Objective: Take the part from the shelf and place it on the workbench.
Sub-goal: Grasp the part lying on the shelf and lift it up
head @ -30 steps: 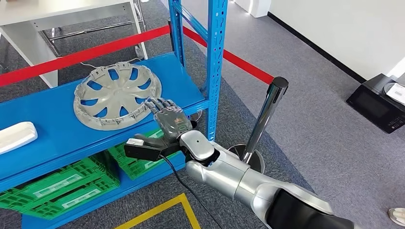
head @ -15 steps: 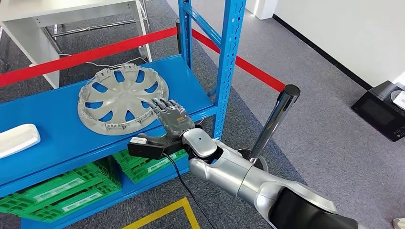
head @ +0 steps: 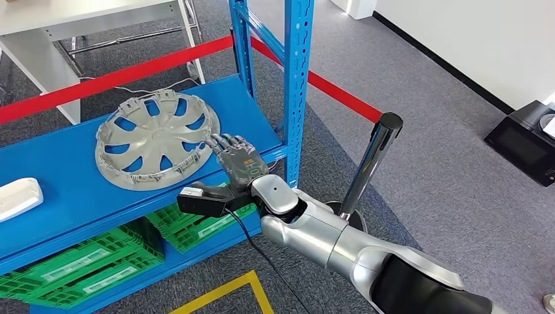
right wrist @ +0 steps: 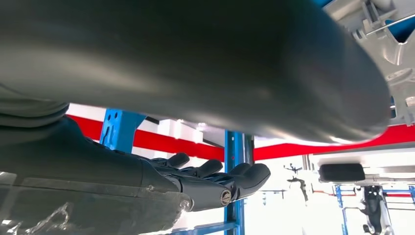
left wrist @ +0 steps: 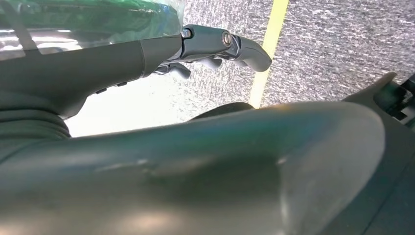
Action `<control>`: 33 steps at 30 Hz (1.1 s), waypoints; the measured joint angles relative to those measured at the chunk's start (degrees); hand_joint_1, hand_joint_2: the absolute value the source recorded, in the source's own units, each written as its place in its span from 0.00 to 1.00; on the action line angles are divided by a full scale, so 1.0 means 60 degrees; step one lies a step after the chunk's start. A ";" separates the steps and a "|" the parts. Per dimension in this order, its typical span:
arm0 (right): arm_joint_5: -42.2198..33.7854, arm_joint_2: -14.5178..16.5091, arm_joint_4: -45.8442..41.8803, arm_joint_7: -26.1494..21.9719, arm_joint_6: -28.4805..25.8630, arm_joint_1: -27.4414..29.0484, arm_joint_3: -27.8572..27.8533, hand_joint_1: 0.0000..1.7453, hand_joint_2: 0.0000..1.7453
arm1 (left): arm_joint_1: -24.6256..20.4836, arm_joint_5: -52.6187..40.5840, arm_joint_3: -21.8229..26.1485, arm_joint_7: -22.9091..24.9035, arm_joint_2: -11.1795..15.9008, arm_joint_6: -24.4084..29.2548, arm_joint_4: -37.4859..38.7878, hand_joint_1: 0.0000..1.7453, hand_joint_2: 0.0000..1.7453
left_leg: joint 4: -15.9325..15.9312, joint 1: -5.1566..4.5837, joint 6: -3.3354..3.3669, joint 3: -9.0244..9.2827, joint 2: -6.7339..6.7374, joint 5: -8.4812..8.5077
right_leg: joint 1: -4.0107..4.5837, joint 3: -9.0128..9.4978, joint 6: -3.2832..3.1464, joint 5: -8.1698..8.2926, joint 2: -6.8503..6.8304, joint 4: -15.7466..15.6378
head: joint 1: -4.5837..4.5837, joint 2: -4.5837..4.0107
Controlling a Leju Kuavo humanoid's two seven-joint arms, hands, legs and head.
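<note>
A grey wheel cover (head: pixel 157 140) lies flat on the blue shelf board (head: pixel 65 190), near the blue upright post (head: pixel 298 78). My right hand (head: pixel 239 163) reaches in from the shelf's front edge, its fingers stretched out flat with their tips at the cover's near right rim, and it holds nothing. In the right wrist view the dark fingers (right wrist: pixel 210 181) are straight and apart, with the cover's ribbed underside (right wrist: pixel 396 63) close by. My left hand (left wrist: pixel 215 46) hangs over grey carpet, its fingers loosely extended and holding nothing.
A white part (head: pixel 16 196) lies at the shelf's left end. Green crates (head: pixel 85 261) fill the lower level. A red belt (head: pixel 131 72) runs behind the shelf to a chrome stanchion (head: pixel 370 163). A white table (head: pixel 65 13) stands beyond, and yellow floor tape (head: pixel 222 291) lies in front.
The whole view swayed right and then back left, so the camera moved. My right hand stays at the wheel cover's near rim with its fingers flat.
</note>
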 joint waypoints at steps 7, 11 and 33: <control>0.0000 -0.0041 -0.0004 0.0001 0.0068 -0.0011 0.0033 0.00 0.00 | 0.0001 -0.0004 0.0000 0.0025 0.0002 -0.0003 0.0000 0.00 0.00 | 0.0014 -0.0026 0.0000 0.0025 -0.0002 0.0006 | -0.0023 0.0051 0.0013 0.0017 -0.0017 -0.0017 | 0.0001 0.0000; 0.0000 -0.0049 -0.0004 0.0004 0.0084 -0.0011 0.0087 0.00 0.00 | 0.0001 -0.0004 0.0000 0.0026 0.0002 -0.0007 0.0000 0.00 0.00 | 0.0049 -0.0058 0.0028 0.0018 -0.0004 -0.0002 | -0.0058 0.0057 0.0049 0.0035 -0.0017 -0.0028 | 0.0001 0.0000; 0.0000 -0.0216 -0.0055 0.0046 0.0125 -0.0031 0.0209 0.00 0.00 | -0.0044 -0.0056 -0.0003 0.0026 -0.0005 -0.0015 -0.0007 0.00 0.00 | -0.0072 0.0113 -0.0144 0.0206 -0.0047 -0.0130 | -0.0172 -0.0018 0.0155 0.0044 0.0035 0.0000 | 0.0066 0.0000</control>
